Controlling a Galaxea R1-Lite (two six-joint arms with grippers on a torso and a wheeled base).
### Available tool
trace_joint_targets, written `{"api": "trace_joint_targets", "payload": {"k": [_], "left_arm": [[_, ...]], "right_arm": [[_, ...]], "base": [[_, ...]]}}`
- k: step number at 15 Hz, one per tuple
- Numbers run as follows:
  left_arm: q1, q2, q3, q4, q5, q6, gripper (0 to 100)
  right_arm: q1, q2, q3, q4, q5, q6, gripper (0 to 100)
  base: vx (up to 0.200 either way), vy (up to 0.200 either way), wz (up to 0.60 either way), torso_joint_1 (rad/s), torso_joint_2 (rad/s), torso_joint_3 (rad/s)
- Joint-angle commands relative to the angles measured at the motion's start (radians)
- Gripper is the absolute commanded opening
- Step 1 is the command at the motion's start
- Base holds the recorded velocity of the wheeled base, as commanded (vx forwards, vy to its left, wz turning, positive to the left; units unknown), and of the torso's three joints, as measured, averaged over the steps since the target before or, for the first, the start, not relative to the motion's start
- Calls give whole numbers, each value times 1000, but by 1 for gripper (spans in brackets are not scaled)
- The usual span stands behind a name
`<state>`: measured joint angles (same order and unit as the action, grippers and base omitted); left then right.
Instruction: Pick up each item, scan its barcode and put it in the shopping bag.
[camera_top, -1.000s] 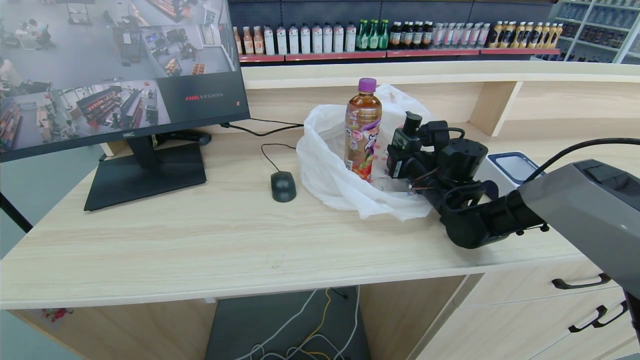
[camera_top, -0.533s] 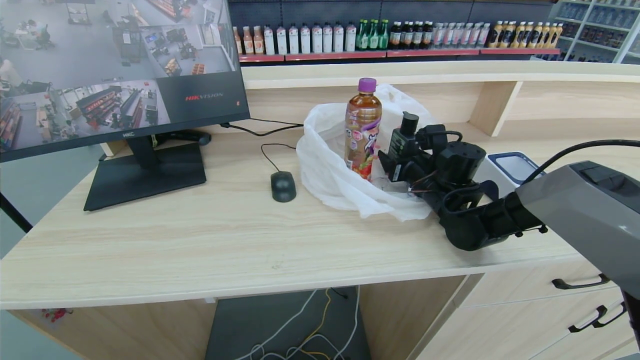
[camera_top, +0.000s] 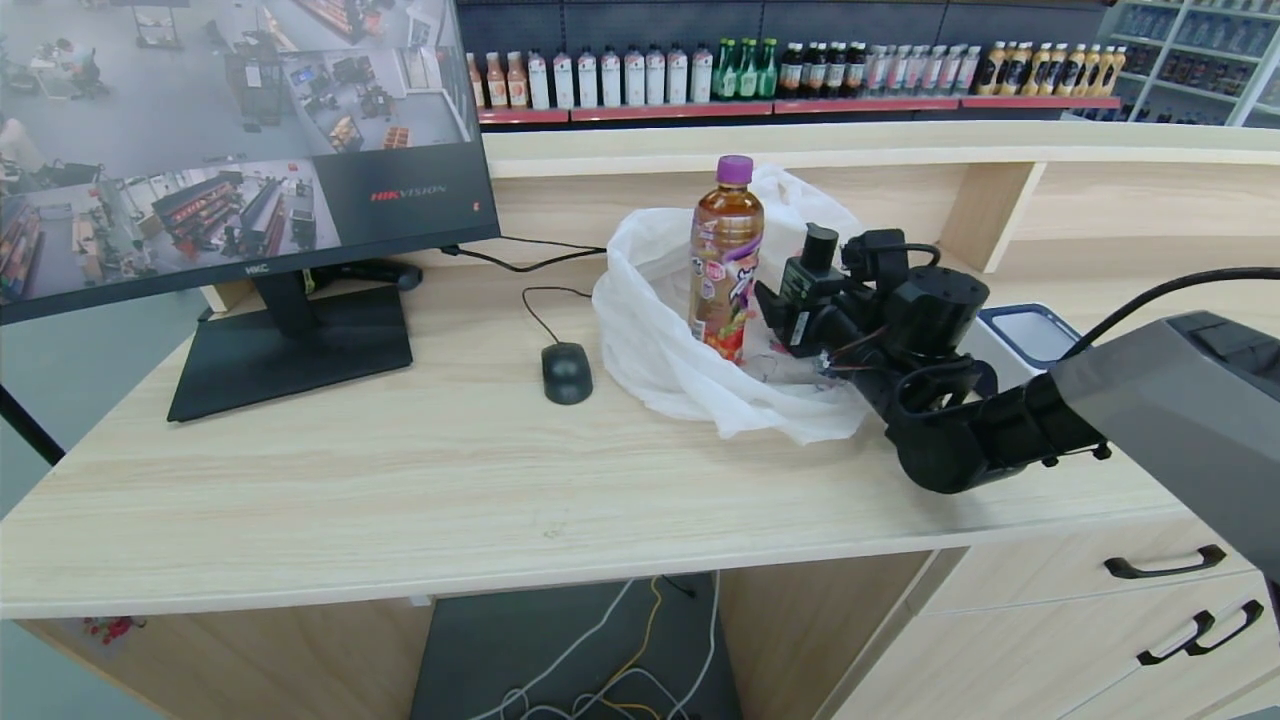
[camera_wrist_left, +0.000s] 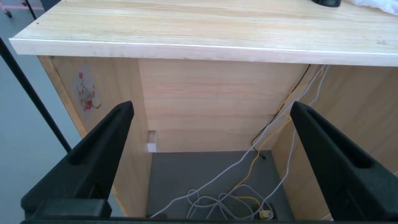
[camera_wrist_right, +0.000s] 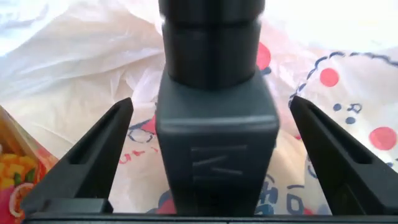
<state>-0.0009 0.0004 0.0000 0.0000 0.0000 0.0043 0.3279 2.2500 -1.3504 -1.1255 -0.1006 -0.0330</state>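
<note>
A white plastic shopping bag (camera_top: 660, 345) lies open on the wooden counter. In it stands a tea bottle (camera_top: 725, 260) with a purple cap. My right gripper (camera_top: 800, 312) is over the bag's right side, open, fingers spread wide. Between them is a dark square bottle (camera_top: 815, 265) with a round black cap, tilted; its foot is hidden. In the right wrist view the dark bottle (camera_wrist_right: 214, 124) has a gap to each finger of the right gripper (camera_wrist_right: 210, 102), above the bag (camera_wrist_right: 74, 56). My left gripper (camera_wrist_left: 208, 118) hangs open in front of the counter's edge, below the top.
A monitor (camera_top: 230, 130) stands on the counter at the left, and a wired mouse (camera_top: 567, 372) lies beside the bag. A white and blue scanner (camera_top: 1030, 335) sits behind my right arm. Drawers (camera_top: 1165, 565) are under the right side. Cables (camera_wrist_left: 236, 186) lie on the floor below.
My right wrist dipped slightly left, then drew back a little up and to the right. The dark bottle stayed nearly in place over the bag. The tea bottle has not moved.
</note>
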Motion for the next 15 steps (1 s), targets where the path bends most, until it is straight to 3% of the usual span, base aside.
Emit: {"api": "trace_joint_targets", "payload": {"k": [1, 6, 10, 15], "left_arm": [[-1, 0, 0, 0, 0, 0, 100], [-1, 0, 0, 0, 0, 0, 100], [-1, 0, 0, 0, 0, 0, 100], [1, 0, 0, 0, 0, 0, 100]], "right_arm": [[0, -84, 31, -8, 1, -5, 100], [26, -306, 283, -89, -1, -1, 100], [96, -455, 639, -401, -10, 2, 100], [177, -636, 889, -445, -211, 51, 100]], "base": [[0, 0, 0, 0, 0, 0], [0, 0, 0, 0, 0, 0], [0, 0, 0, 0, 0, 0], [0, 0, 0, 0, 0, 0]]}}
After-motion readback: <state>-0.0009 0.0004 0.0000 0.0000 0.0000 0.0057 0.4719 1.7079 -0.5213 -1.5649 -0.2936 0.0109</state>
